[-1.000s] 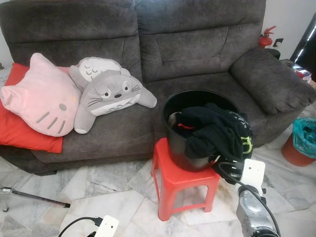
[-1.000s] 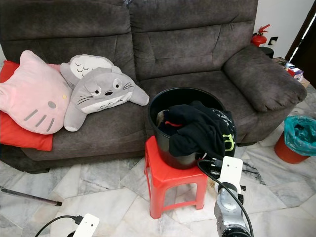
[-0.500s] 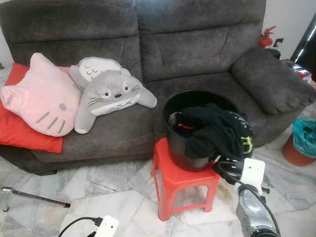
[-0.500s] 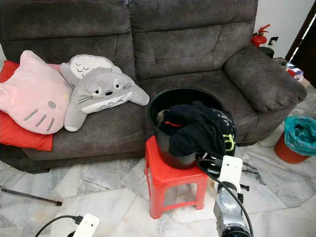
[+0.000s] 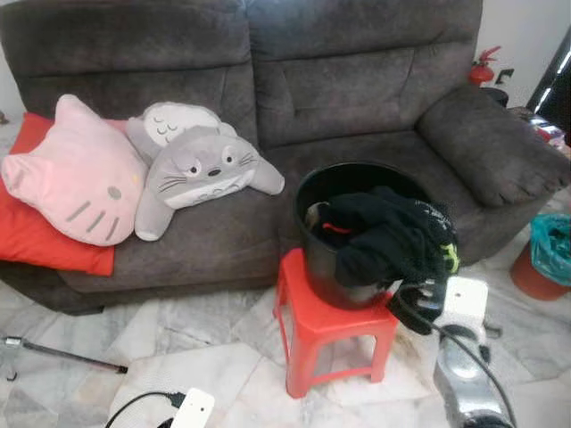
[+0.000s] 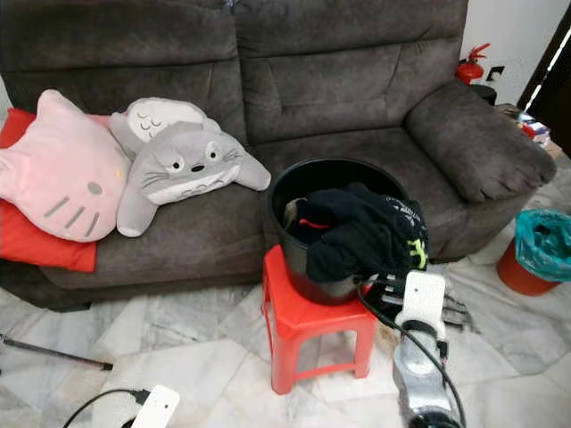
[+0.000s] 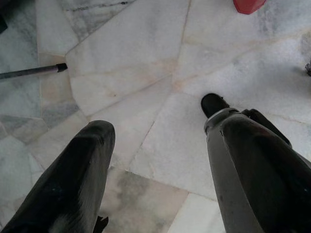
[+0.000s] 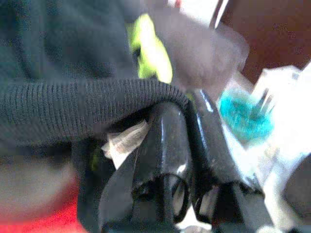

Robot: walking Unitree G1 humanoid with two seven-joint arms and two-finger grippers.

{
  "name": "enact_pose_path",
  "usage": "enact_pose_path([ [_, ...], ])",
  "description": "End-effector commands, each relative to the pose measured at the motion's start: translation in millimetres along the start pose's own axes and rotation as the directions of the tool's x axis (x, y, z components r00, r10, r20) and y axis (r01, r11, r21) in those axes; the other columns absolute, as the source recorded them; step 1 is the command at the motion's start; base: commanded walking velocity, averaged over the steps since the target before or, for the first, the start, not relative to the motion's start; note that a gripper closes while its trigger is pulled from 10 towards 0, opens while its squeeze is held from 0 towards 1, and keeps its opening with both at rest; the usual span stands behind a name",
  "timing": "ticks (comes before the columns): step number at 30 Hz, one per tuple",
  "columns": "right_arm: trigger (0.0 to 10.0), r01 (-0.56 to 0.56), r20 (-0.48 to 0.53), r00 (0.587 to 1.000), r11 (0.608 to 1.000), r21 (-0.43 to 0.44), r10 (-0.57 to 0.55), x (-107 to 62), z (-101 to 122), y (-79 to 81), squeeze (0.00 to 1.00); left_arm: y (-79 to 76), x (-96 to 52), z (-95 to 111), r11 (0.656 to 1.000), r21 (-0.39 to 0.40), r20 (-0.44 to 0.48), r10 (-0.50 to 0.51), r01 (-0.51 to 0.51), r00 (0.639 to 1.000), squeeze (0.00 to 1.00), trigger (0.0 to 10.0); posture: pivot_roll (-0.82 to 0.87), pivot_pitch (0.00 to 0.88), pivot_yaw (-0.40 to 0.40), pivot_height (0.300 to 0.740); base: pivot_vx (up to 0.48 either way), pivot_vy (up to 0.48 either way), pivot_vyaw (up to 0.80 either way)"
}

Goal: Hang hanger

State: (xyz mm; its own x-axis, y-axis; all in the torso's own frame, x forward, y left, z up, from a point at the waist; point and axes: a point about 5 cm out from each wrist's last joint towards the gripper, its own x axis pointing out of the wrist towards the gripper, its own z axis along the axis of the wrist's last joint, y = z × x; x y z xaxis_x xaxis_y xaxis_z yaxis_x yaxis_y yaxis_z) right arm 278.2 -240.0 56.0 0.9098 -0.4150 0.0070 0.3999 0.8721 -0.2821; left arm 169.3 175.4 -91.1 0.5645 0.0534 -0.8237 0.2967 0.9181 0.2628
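Observation:
A black garment (image 5: 393, 236) with a yellow-green print spills over the right rim of a black bucket (image 5: 326, 267), which stands on a red stool (image 5: 330, 330). My right gripper (image 5: 412, 303) is at the bucket's right side, against the hanging edge of the garment. In the right wrist view its fingers (image 8: 167, 145) are pressed together with the garment's ribbed hem (image 8: 87, 97) lying over their tips. My left gripper (image 7: 156, 116) hangs low over the marble floor (image 7: 136, 63), open with nothing between its fingers.
A grey sofa (image 5: 357, 80) stands behind the stool, with a pink cat cushion (image 5: 76, 174) and grey plush toys (image 5: 196, 169) on its left seat. A red bin with a teal bag (image 5: 544, 259) stands at the right. A thin pole (image 5: 62, 355) lies on the floor at the left.
My right arm has shifted slightly to the right and up beside the bucket, and the garment's hanging edge has moved with it. The left arm has not moved.

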Motion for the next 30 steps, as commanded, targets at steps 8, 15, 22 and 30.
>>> enact_pose_path([
  [8, 0.0, 0.024, 0.201, 0.979, 0.999, 0.041, -0.032, 10.2, 58, -8.0, 0.00, 0.9, -0.3, -3, 1.000, 0.017, -0.019, -0.002, 0.003, 1.000, 0.00, 10.0, -0.24, 0.019, 0.051, 0.740, 0.000, 0.000, 0.00],
  [15, 0.0, 0.051, 0.258, 0.964, 0.996, 0.077, -0.069, 13.7, 83, -9.6, 0.00, 1.2, -0.3, -3, 1.000, 0.017, -0.018, -0.001, 0.001, 1.000, 0.00, 10.0, -0.24, 0.019, 0.051, 0.740, 0.000, 0.000, 0.00],
  [22, 0.0, 0.063, 0.193, 0.978, 0.995, 0.074, -0.076, 20.7, 83, -14.4, 0.00, 1.0, -0.5, -4, 1.000, 0.015, -0.020, 0.001, -0.001, 1.000, 0.00, 10.0, -0.23, 0.024, 0.049, 0.740, 0.000, 0.000, 0.00],
  [30, 0.0, 0.008, 0.037, 0.999, 0.999, -0.036, -0.006, 44.6, 71, -24.6, 0.00, 1.1, -0.5, -4, 1.000, 0.018, -0.021, -0.001, 0.002, 1.000, 0.00, 10.0, -0.24, 0.023, 0.053, 0.740, 0.000, 0.000, 0.00],
])
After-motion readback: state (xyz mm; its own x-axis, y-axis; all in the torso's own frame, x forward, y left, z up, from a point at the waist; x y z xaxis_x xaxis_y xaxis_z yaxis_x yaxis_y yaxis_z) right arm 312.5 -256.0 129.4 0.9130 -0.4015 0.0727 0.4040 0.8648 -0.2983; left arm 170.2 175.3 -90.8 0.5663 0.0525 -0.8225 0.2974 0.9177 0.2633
